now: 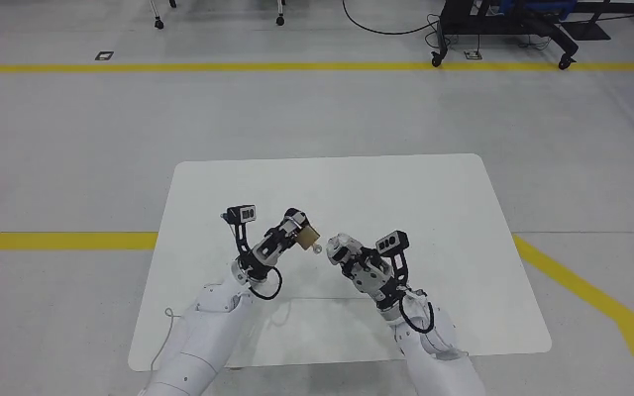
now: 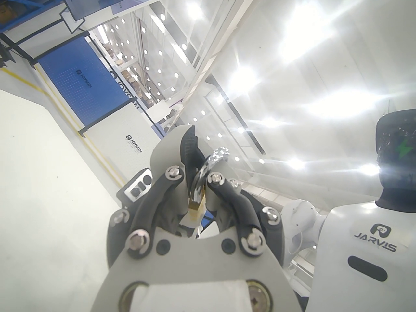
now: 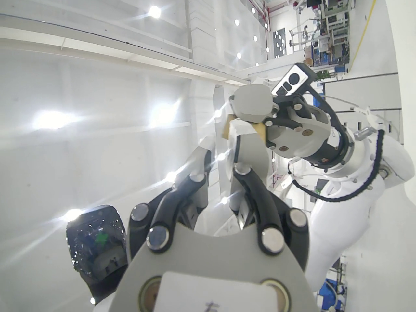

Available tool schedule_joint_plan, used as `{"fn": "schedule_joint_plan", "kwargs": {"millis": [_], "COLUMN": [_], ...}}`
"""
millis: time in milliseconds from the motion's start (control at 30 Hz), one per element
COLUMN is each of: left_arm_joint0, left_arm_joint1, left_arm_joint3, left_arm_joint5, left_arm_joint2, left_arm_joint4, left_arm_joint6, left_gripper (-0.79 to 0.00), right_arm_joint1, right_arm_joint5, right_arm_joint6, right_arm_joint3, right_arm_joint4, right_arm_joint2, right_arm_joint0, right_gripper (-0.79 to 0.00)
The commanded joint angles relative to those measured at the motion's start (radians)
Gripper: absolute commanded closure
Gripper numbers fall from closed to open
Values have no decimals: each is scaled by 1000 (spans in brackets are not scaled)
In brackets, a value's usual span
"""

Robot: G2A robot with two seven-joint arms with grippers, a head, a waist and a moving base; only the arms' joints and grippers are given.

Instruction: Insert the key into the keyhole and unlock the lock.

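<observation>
I see a white table [image 1: 446, 198] on a grey floor. A yellow floor line [image 1: 297, 66] runs past the table's far edge. Another yellow line [image 1: 69, 240] meets the table's left side, and a third [image 1: 575, 282] angles off its right side. Beyond the far right corner stands a black wheeled frame [image 1: 505, 30], with a black cable [image 1: 381, 28] beside it. There's a small floor plate [image 1: 104, 55] beyond the far left corner. A blue partition panel [image 2: 84, 82] stands past the table edge.
</observation>
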Motion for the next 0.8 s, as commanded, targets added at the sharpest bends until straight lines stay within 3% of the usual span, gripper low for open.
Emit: {"fn": "schedule_joint_plan", "kwargs": {"millis": [0,100,300,533,767], "left_arm_joint0": [-4,-13,-63,-156,-241], "left_arm_joint1": [6,17,31,16,-14], "left_arm_joint3": [-4,-9,-16,-2,105], "left_arm_joint5": [31,101,383,650,737], "left_arm_joint2": [-8,-17,16,144,240], "left_arm_joint4": [29,117,438,709,783], "left_arm_joint6": [-1,-5,52,61,88], "left_gripper": [0,0,0,0,0], "right_arm_joint1": [5,14,14,14,14], "right_arm_joint5": [-34,-116,-116,-116,-116], "right_arm_joint6": [-11,-42,-42,-42,-42], "right_arm_joint3": [-39,-102,-102,-102,-102], "right_arm_joint4": [-24,-118,-118,-118,-118], "right_arm_joint2": [25,74,74,74,74], "right_arm_joint0": [-29,-75,-75,-75,-75], "right_gripper": [-785,-785,-785,-785,-785]}}
